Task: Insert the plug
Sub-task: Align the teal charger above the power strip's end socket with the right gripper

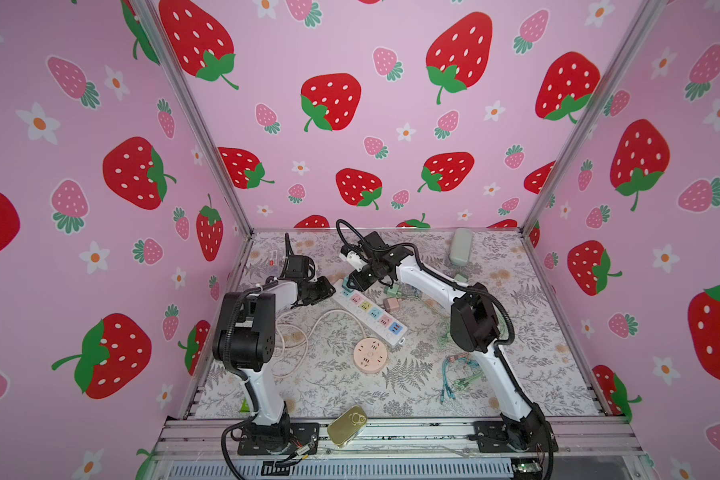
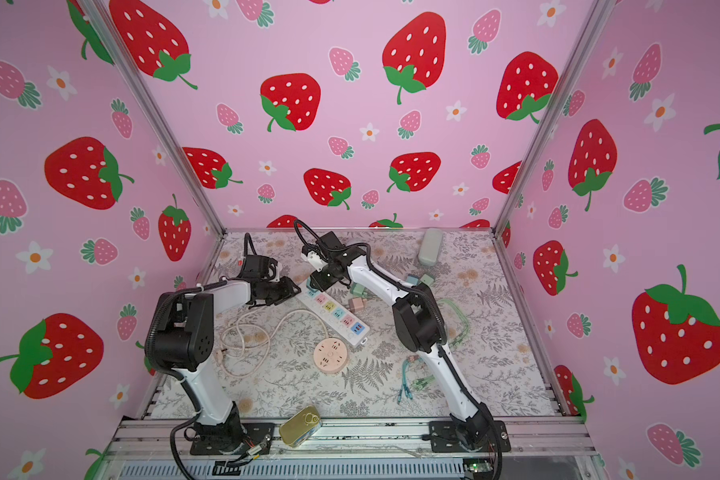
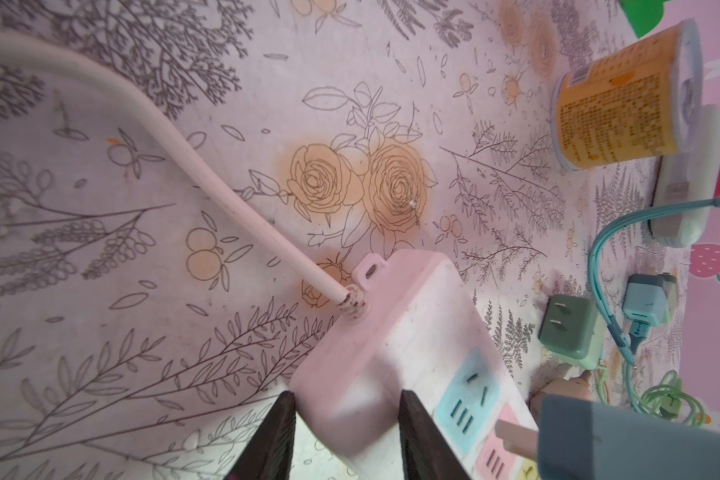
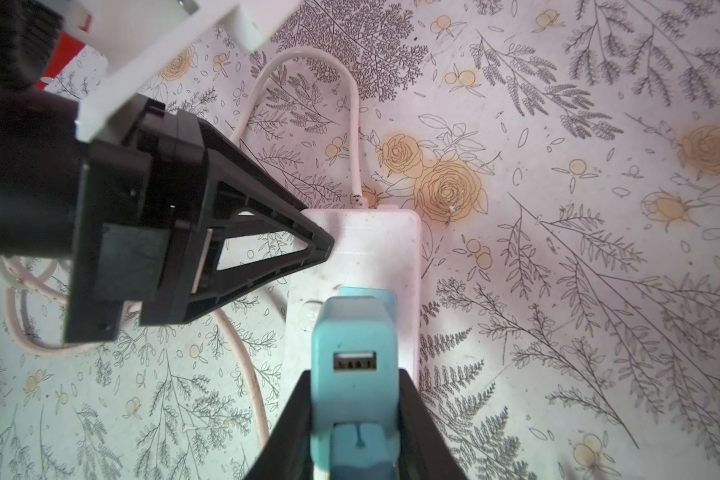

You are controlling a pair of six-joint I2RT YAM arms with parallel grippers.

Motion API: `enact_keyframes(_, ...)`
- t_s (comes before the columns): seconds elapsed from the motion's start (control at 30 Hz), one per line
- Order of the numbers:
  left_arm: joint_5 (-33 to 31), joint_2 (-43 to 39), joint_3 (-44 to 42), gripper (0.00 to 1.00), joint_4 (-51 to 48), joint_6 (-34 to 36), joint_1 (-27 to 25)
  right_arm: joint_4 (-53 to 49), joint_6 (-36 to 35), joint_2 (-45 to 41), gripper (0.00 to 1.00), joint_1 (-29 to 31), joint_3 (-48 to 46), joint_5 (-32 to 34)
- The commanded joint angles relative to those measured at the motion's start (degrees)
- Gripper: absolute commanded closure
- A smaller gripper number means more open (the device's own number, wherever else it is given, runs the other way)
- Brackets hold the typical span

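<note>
1. Here, the right jaws are clamped on the blue plug, USB port facing the wrist camera
2. The plug hangs over the strip near its cord end; a prong shows bare above the sockets, not seated
3. The left jaws straddle that end's corner, one finger each side; whether they pinch it I cannot tell
4. The strip lies slantwise mid-tabletop, its cord looping leftwards in both top views
</note>
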Motion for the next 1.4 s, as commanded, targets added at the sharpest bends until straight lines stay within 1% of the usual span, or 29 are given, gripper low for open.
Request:
enact_keyframes(0.0,1.5,0.9,1.7,0.58,-0.9,1.2,0.0,-1.5,-1.3,1.4,0.91,0.7,2.0,-0.6)
enact_keyframes(0.33,2.8,1.4,1.6,0.6,-0.4,1.5,0.0,-0.3,-0.3,2.4,0.91,0.9,2.1,0.8)
enact_keyframes(0.63,3.4,1.6,0.9,0.61,-0.1,1.4,0.0,0.1,0.7,3.1,0.91,0.9,2.0,4.7)
enact_keyframes(0.9,3.8,1.6,0.5,0.63,0.2,1.4,0.1,-0.4,1.5,3.1,0.91,1.3,1.9,5.7)
enact_keyframes(1.37,4.9,1.9,-0.2,0.64,1.1,1.2,0.1,-2.5,3.8,4.5,0.91,3.6,1.8,15.5)
